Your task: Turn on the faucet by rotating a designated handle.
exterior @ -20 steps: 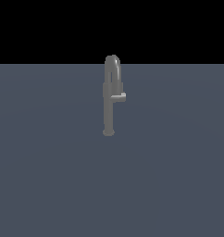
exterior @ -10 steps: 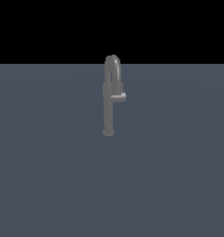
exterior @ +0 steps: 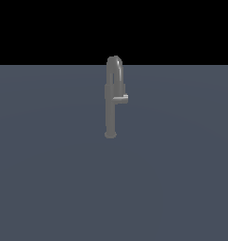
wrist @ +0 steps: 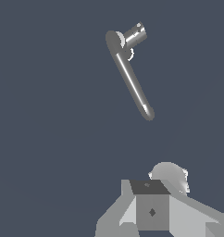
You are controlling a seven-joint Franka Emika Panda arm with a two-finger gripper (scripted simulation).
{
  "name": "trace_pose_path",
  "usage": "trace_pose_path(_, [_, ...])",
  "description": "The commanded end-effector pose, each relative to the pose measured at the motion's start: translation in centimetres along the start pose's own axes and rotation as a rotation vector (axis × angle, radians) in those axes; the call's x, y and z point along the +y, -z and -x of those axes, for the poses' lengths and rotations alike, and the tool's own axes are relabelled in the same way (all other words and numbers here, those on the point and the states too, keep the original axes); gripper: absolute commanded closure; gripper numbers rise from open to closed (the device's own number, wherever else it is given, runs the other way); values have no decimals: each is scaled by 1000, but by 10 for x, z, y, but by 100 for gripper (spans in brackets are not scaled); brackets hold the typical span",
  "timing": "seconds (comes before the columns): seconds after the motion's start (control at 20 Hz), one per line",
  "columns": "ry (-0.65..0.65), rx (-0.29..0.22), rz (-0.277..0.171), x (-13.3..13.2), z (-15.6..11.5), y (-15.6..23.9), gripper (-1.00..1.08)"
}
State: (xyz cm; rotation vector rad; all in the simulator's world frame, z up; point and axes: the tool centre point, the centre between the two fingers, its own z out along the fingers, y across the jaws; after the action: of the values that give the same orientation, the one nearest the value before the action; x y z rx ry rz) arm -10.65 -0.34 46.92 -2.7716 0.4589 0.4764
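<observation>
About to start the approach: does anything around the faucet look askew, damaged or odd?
Nothing stands out. The faucet stands upright on the plain grey surface, and its handle juts level toward the exterior view's right, untouched.

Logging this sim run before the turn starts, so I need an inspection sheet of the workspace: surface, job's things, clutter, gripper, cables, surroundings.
Surface: plain blue-grey floor, unmarked.
Job's things: faucet stands upright on its small round foot, arched spout on top; handle sticks out sideways toward the exterior view's right, nothing touching it.
Clutter: nothing seen.
Gripper: absent from the exterior view; the wrist view shows only grey blocky parts, apart from the faucet; open or shut cannot be told.
Cables: nothing seen.
Surroundings: black background above the floor.
</observation>
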Motion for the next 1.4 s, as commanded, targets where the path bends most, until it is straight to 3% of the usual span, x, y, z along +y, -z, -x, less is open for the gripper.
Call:
trace_pose_path(0.0, [-35,-41,-34,-2,-15,-1,108])
trace_pose_path(0.8, [-263,-320,-262,-5,-111,-26,108])
trace_pose_path(1.35, [-447,-543,-446,3,-179,-63,108])
